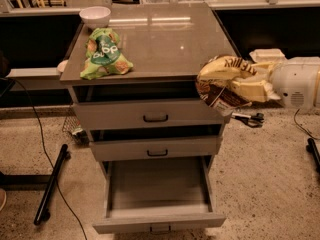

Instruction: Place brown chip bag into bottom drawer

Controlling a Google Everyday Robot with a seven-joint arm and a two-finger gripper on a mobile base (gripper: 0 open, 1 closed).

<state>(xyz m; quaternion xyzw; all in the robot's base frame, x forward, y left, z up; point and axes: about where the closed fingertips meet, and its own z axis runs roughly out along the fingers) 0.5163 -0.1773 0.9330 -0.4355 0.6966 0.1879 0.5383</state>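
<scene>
Gripper (248, 87), jaws clenched on the brown bag (220, 80), hangs beside a front corner of the bench (155, 41); bottom drawer (159, 222) open.

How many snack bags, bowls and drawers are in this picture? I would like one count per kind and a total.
Snack bags: 2 (green snack bag on the cabinet top; brown chip bag held in the gripper at the cabinet's right edge)
Bowls: 1 (white bowl)
Drawers: 3 (top drawer, middle drawer, bottom drawer pulled open)
Total: 6
</scene>
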